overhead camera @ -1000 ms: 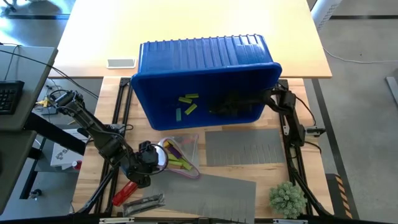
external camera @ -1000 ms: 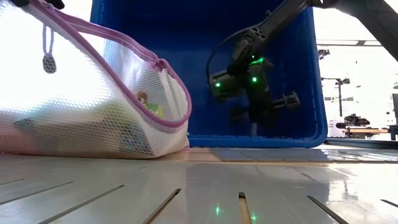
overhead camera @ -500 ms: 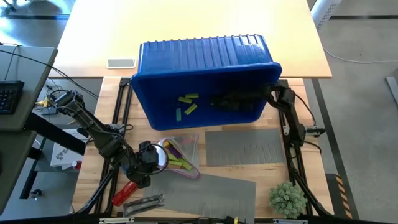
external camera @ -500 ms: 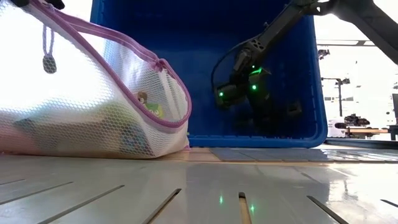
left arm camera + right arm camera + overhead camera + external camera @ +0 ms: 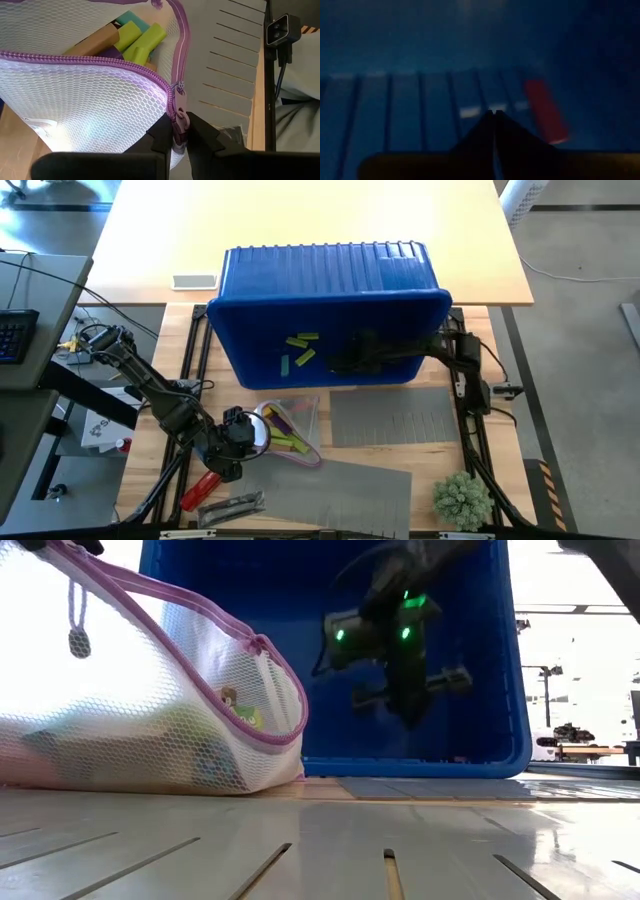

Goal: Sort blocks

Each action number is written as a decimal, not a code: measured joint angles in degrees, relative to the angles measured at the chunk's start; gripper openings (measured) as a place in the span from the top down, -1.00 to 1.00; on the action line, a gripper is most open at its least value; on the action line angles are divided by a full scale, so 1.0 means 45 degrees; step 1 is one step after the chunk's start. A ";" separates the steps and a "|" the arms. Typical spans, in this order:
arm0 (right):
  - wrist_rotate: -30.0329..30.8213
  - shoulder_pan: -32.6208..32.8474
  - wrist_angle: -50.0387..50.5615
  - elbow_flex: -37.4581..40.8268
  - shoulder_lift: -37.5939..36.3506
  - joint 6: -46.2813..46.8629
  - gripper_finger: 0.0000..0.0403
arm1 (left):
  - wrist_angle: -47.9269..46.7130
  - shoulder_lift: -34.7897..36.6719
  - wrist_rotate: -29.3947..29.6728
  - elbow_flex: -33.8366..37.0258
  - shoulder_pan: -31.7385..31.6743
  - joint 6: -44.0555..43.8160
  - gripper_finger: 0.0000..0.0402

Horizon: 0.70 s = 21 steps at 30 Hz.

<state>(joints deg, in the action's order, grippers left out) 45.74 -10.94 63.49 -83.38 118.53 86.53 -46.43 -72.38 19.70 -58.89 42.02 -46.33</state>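
A blue bin point(image 5: 330, 270) lies on its side with its mouth toward the near edge. A few lime and teal blocks point(image 5: 301, 348) lie inside it. My right gripper point(image 5: 336, 365) is inside the bin, shut and empty point(image 5: 494, 114), hanging clear of the lower wall point(image 5: 408, 712). A reddish bar point(image 5: 545, 111) lies just ahead of it. A white mesh bag with a purple zipper point(image 5: 288, 430) rests on the table by its underside point(image 5: 150, 755). It holds lime, teal, purple and tan blocks point(image 5: 135, 37). My left gripper point(image 5: 238, 432) is shut on the bag's rim. My left gripper pinches the purple zipper tape right at the slider point(image 5: 179, 116), where the bag's mouth ends, between its two fingertips point(image 5: 161, 136). The fingers slant down from the table's left. That rim is held raised, so the mouth stands open, while the bag's body lies on the table.
Two grey ribbed mats point(image 5: 392, 418) point(image 5: 345, 492) lie on the near half. A red-handled tool point(image 5: 200, 488) and a metal piece point(image 5: 232, 505) are near the left front. A green tuft point(image 5: 462, 498) sits at the front right.
My right gripper has gone up and toward the table's left inside the bin, rolling a little, with its fingers shut. The blue bin has tipped a little further toward the near edge. The left gripper and the bag have kept still.
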 joint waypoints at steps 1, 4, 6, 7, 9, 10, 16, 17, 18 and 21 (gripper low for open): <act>0.0397 0.0182 0.0301 -0.0039 -0.0251 0.0063 1.00 | 0.0004 0.0000 -0.0005 0.0000 0.0005 -0.0004 0.88; 0.1059 0.0293 0.1690 -0.0041 -0.0653 0.1672 1.00 | 0.0004 0.0003 -0.0002 0.0000 0.0000 0.0000 0.88; 0.1122 0.0171 0.2594 -0.0009 -0.0631 0.3106 1.00 | 0.0004 0.0000 -0.0007 0.0000 0.0005 0.0000 0.88; 0.1125 0.0101 0.2693 0.0059 -0.0547 0.3617 1.00 | 0.0002 0.0000 -0.0005 0.0000 0.0003 -0.0005 0.88; 0.0890 -0.0080 0.2342 0.0398 -0.0431 0.4377 1.00 | 0.0004 0.0000 0.0002 0.0000 0.0003 -0.0005 0.88; 0.0752 -0.0155 0.2010 0.0631 -0.0304 0.4744 1.00 | 0.0003 0.0001 0.0006 0.0000 0.0005 -0.0003 0.88; -0.0143 -0.0578 0.1003 0.2049 -0.0110 0.8192 1.00 | 0.0005 0.0000 0.0020 0.0000 0.0004 0.0000 0.88; -0.0283 -0.0647 0.0881 0.2305 -0.0110 0.8584 1.00 | 0.0000 0.0000 0.0020 0.0000 0.0005 0.0000 0.88; -0.0408 -0.0701 0.0897 0.2546 -0.0110 0.8663 1.00 | 0.0006 0.0001 0.0020 0.0000 0.0003 -0.0003 0.88; -0.0533 -0.0830 0.0644 0.3025 -0.0131 0.8250 1.00 | 0.0002 0.0003 0.0026 0.0000 0.0004 -0.0002 0.88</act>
<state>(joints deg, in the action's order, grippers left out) 43.34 -14.68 66.39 -69.77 117.94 123.66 -46.42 -72.37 19.82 -58.89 42.04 -46.34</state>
